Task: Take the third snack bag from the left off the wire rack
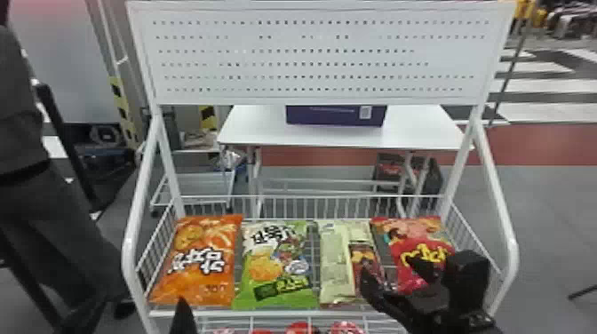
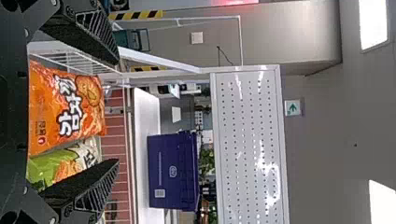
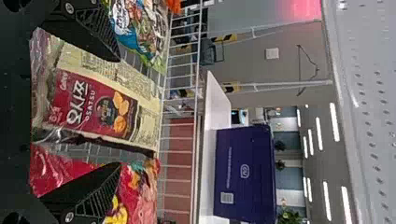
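My right end effector hovers low over the front right part of the wire rack, its two flat black fingers spread wide apart and holding nothing. The third snack bag lies flat on the wire shelf right under and just ahead of it. It is a pale green bag with a dark red panel along one side. In the right wrist view the bag fills the gap between my fingers, which straddle it without touching it as far as I can tell.

Just to the right of that end effector, partly under its outer finger, lies the red bag, last in the row. To the left of the third bag lies the green bag, edge to edge with it, and beyond that the orange bag at the far left. All four lie side by side on the same shelf.

My left end effector waits at the front edge of the rack, well apart from the right one. Its fingers are also spread open and empty, and the orange bag lies ahead of it with a corner of the green bag beside that.

Beyond both end effectors the white perforated back panel rises above the shelf. Through the gap under it a white worktop stands farther off, carrying a dark blue box.
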Tool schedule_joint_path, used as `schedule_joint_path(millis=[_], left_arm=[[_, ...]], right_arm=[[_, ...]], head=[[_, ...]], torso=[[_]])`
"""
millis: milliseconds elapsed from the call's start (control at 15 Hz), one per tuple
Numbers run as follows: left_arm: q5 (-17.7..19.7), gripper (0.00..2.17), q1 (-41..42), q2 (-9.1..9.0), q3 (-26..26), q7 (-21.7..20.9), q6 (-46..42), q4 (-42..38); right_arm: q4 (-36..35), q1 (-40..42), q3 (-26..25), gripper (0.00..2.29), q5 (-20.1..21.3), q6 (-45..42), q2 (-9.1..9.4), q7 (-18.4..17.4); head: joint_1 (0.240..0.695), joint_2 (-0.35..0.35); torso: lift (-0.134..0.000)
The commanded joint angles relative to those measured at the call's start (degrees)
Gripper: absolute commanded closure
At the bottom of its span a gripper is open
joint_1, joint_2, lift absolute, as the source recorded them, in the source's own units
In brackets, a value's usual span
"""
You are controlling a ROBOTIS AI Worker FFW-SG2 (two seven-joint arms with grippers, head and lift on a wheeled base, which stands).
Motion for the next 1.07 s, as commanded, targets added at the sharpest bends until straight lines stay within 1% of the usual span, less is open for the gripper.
schedule_joint_path(millis=[0, 67, 267, 333, 400, 467, 533, 600, 667, 1000], left_arm=[[-0.2, 0.15, 0.0, 0.00, -0.4, 0.0, 0.0, 0.2], [-0.2, 0.15, 0.0, 0.00, -0.4, 0.0, 0.0, 0.3], [-0.2, 0.15, -0.2, 0.09, -0.2, 0.1, 0.0, 0.6], [-0.1, 0.15, -0.3, 0.09, -0.3, 0.2, -0.2, 0.8], [0.0, 0.15, -0.5, 0.09, -0.3, 0.2, -0.2, 1.1], [0.1, 0.15, -0.7, 0.09, -0.2, 0.2, -0.4, 1.4], [0.2, 0.15, -0.8, 0.18, -0.2, 0.2, -0.4, 1.6], [0.2, 0.15, -0.8, 0.26, -0.1, 0.2, -0.4, 1.5], [0.2, 0.15, -0.9, 0.35, 0.1, 0.2, -0.4, 1.4], [0.9, 0.15, -1.8, 0.61, 0.0, 0.1, 0.0, 1.6]], right_arm=[[7.3, -7.6, 3.4, 0.10, 1.0, 4.4, 2.01, 0.0], [9.9, -9.8, 4.6, 0.10, 1.2, 5.2, 2.28, 0.0], [19.0, -16.3, 6.5, 0.12, 1.4, 5.2, 4.30, 0.5], [21.5, -17.8, 7.1, 0.20, 1.2, 5.2, 4.56, 0.9], [22.4, -18.8, 7.8, 0.32, 1.4, 5.2, 5.00, 1.0], [22.5, -19.3, 8.1, 1.00, 1.4, 5.8, 5.18, 1.6], [22.5, -19.7, 7.9, 2.14, 1.4, 8.4, 5.70, 1.3], [22.5, -20.2, 7.9, 2.25, 1.4, 10.0, 6.14, 1.7], [22.5, -20.6, 7.9, 2.25, 1.4, 11.0, 6.05, 1.8], [21.9, -19.3, 6.6, 2.24, 0.0, 11.0, 5.88, 2.1]], head=[[0.499, 0.000], [0.499, 0.000], [0.499, 0.000], [0.499, 0.000], [0.499, 0.000], [0.499, 0.000], [0.499, 0.000], [0.499, 0.000], [0.499, 0.000], [0.499, 0.000]], torso=[[0.000], [0.000], [0.000], [0.000], [0.000], [0.000], [0.000], [0.000], [0.000], [0.000]])
